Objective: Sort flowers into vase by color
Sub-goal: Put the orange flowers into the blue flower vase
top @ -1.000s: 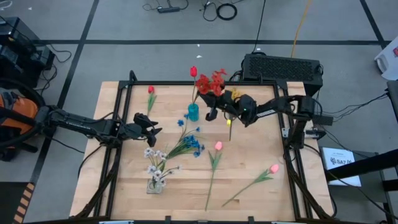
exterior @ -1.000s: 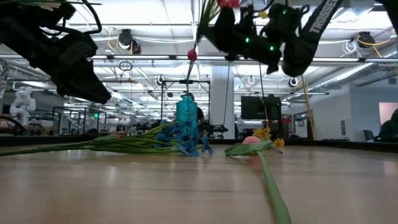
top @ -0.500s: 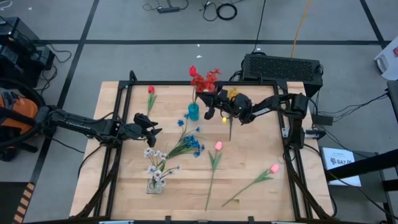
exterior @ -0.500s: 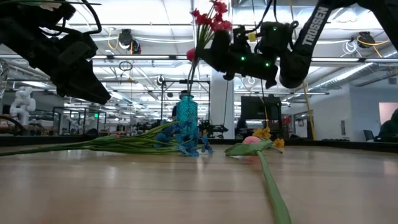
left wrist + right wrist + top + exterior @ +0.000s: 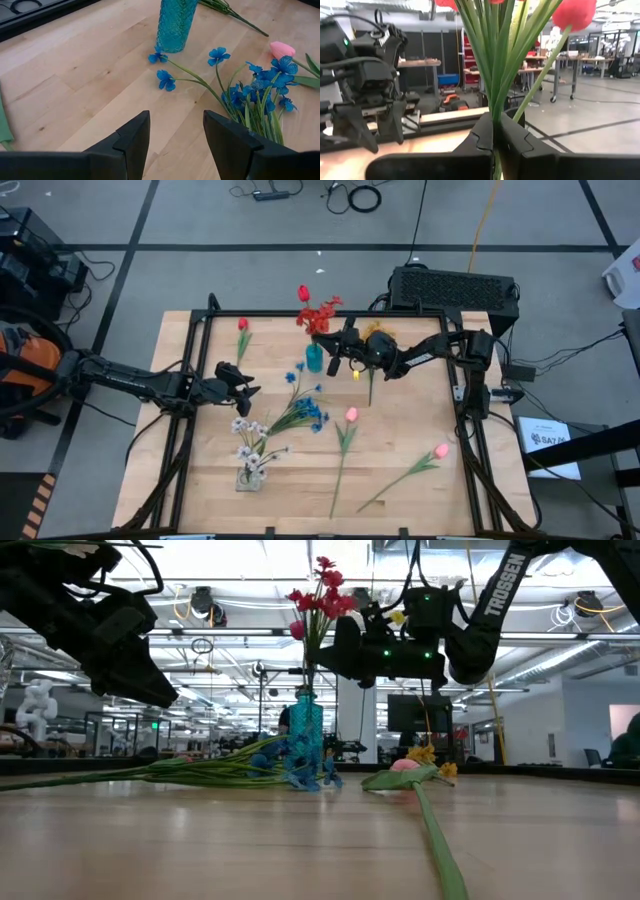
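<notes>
A teal glass vase [image 5: 313,358] [image 5: 304,730] stands near the table's far edge, with a red tulip [image 5: 303,293] rising from it. My right gripper [image 5: 338,348] [image 5: 496,131] is at the vase's right, above its mouth, shut on a red flower spray [image 5: 320,314] [image 5: 322,592]. My left gripper [image 5: 246,387] [image 5: 175,135] hovers open to the vase's near left, touching nothing. Blue sprays [image 5: 308,411] [image 5: 260,90], two pink tulips [image 5: 351,415] [image 5: 441,451], a yellow flower [image 5: 376,332] and another red tulip [image 5: 242,325] lie flat on the wood. My right gripper pinches the red spray's bundle of green stems [image 5: 495,107] between its two fingers [image 5: 479,137]. It comes level from the table's right, and the fingers lie across the stems. The spray stands upright with its heads above the fingers. Its lower stems [image 5: 308,675] reach down into the vase's mouth.
A small clear vase [image 5: 250,477] stands holding the white flowers near the table's near left. A black box [image 5: 455,288] sits beyond the far right corner. Bare wood [image 5: 420,405] lies at the right, between the pink tulips and the frame rail.
My right gripper has moved toward the table's left and down, carrying the red spray from beside the vase to over its mouth. The spray has swung from leaning to upright, and its stems now enter the vase. The left arm has kept still.
</notes>
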Robot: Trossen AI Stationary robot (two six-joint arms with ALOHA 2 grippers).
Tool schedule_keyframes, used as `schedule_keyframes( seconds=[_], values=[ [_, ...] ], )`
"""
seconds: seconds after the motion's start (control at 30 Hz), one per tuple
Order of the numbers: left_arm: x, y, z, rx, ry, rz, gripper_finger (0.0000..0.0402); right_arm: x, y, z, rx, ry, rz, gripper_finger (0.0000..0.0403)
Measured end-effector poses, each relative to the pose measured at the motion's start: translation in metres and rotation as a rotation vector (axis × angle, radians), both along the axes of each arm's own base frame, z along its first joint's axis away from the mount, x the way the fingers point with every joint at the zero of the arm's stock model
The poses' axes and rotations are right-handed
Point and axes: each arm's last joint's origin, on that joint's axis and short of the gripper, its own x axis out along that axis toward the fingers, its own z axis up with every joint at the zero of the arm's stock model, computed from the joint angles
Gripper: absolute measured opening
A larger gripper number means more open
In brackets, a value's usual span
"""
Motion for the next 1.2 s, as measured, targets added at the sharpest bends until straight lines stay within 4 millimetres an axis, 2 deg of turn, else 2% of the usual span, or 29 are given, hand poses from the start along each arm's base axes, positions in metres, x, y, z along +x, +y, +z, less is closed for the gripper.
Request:
schedule_keyframes(
  seconds=[0.47,0.77,1.2],
  values=[
    [0.0,0.0,0.0,0.0,0.0,0.0,0.0191,0.0011,-0.0003,-0.01,0.037,0.098,-0.001,0.0005],
    [0.0,0.0,0.0,0.0,0.0,0.0,0.0191,0.0004,-0.0004,-0.0033,0.034,0.028,-0.009,0.0044],
    [0.0,0.0,0.0,0.0,0.0,0.0,0.0191,0.0,-0.0019,-0.0042,0.069,0.025,-0.055,0.0117]
  ],
)
